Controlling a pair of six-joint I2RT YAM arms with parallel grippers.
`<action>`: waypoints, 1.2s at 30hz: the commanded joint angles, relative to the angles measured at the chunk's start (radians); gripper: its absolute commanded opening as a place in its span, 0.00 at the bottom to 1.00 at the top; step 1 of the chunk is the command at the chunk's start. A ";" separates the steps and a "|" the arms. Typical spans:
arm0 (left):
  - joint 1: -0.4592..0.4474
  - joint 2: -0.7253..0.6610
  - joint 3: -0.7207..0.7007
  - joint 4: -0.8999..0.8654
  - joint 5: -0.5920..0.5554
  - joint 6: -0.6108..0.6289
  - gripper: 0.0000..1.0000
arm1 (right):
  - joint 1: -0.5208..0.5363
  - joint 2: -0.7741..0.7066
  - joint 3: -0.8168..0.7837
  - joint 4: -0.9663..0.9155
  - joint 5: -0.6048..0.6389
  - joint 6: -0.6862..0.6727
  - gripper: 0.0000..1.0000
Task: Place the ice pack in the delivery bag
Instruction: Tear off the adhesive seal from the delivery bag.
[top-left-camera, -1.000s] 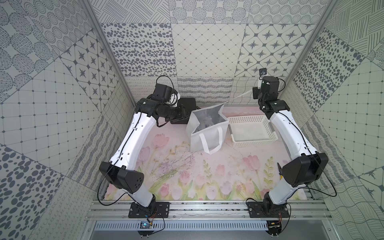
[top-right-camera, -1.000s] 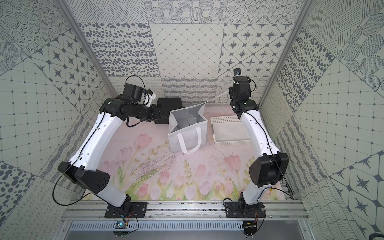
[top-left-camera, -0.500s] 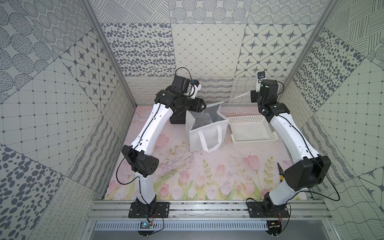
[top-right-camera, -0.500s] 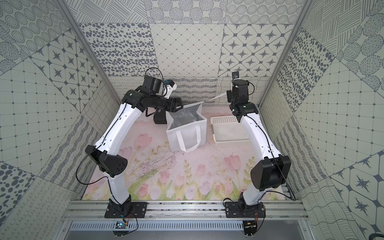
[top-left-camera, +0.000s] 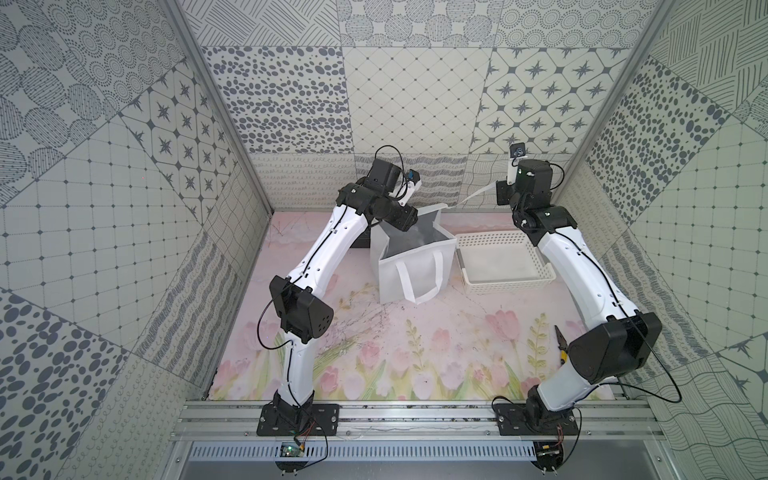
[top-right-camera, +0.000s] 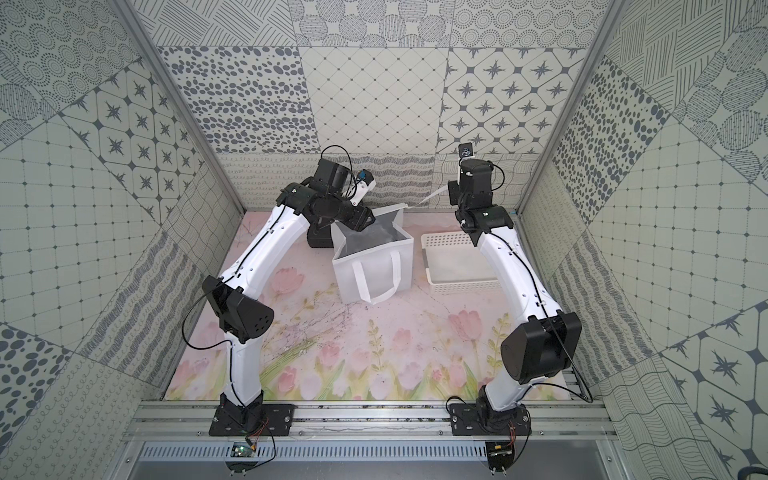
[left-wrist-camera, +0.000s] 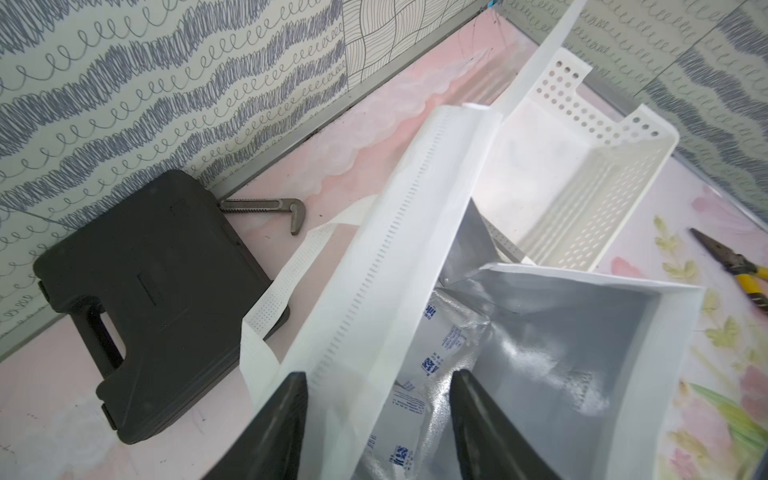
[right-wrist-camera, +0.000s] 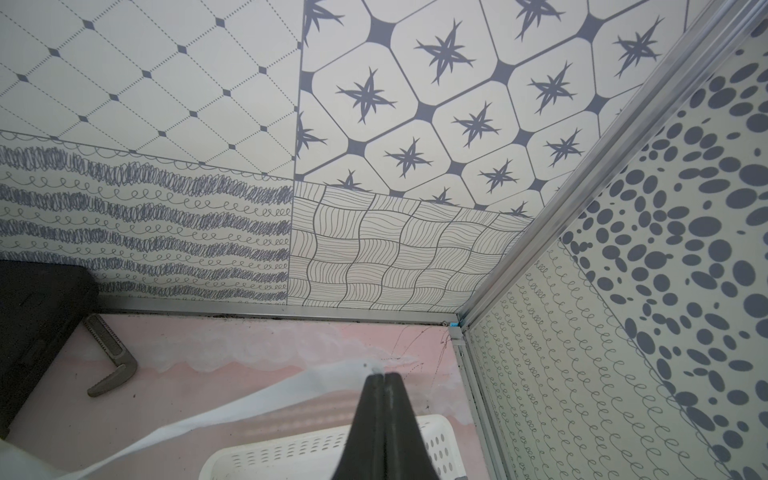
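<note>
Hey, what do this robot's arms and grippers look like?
Both match: the left arm and right arm have smooth white shells, boxy black joints and thin black cables. The left gripper and right gripper have tapered matte black fingers.

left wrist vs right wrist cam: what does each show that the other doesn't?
Left wrist only: the foil-lined inside of the delivery bag, the ice pack lying in it, the yellow-handled pliers on the table, and the left hand, open above the bag's mouth.
Right wrist only: the right hand shut on the bag strap, and the star-tiled wall above it.
Both: the black case, the wrench beside it, the white basket, and that strap.
</note>
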 joint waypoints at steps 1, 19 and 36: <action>-0.008 0.029 0.011 0.091 -0.155 0.123 0.56 | 0.006 0.002 0.035 0.010 -0.008 0.018 0.00; -0.003 0.033 -0.031 0.151 -0.306 0.172 0.62 | 0.001 0.005 0.044 0.010 0.024 -0.003 0.00; 0.022 -0.016 -0.009 0.105 -0.228 0.086 0.58 | -0.111 -0.176 -0.116 -0.039 0.025 0.091 0.00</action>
